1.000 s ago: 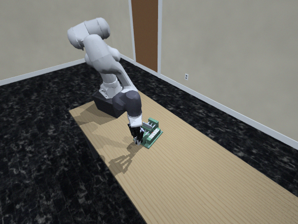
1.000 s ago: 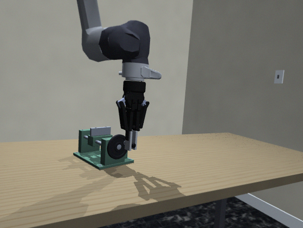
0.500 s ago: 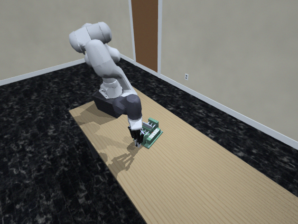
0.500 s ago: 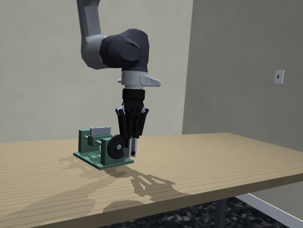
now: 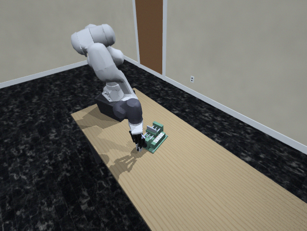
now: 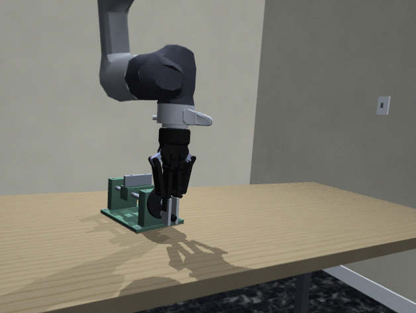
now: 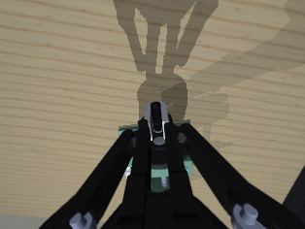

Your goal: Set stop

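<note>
On the table stands the stop fixture, its handwheel on the end face, and the end effector is at the wheel's handle.

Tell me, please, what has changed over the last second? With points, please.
The gripper [image 5: 139,150] [image 6: 171,217] [image 7: 155,110] has moved down and then left in the exterior view, shut on the crank handle [image 6: 173,217] [image 7: 155,115], which has swung the same way, turning the handwheel [image 5: 145,144] [image 6: 153,205]. The green base [image 5: 164,140] [image 6: 116,215] stayed put; the stop plate [image 5: 151,128] [image 6: 137,180] shows no clear shift.
</note>
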Robot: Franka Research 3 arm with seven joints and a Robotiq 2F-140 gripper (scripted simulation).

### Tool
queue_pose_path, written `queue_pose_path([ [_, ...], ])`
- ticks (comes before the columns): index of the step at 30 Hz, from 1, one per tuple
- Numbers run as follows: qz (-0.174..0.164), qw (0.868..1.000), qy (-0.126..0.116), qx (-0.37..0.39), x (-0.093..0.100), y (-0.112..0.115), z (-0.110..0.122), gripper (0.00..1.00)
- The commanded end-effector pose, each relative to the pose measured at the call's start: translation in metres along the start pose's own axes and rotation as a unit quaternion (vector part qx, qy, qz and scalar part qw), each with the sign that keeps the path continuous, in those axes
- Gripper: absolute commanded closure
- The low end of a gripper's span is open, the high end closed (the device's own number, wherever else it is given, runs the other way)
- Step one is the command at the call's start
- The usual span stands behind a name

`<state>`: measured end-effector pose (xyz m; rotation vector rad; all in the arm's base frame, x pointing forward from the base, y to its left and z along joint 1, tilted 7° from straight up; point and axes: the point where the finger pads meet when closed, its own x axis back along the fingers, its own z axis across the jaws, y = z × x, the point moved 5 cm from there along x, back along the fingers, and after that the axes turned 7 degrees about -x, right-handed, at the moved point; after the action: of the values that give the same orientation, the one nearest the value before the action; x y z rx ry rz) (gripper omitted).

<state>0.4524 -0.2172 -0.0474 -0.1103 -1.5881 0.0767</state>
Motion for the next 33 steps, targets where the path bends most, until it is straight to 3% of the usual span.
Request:
queue_pose_path([
  [1,0.002,1.000,0.001,-0.002,0.001,-0.002,0.009,0.96],
  [33,0.002,1.000,0.001,-0.002,0.029,-0.004,0.031,0.96],
])
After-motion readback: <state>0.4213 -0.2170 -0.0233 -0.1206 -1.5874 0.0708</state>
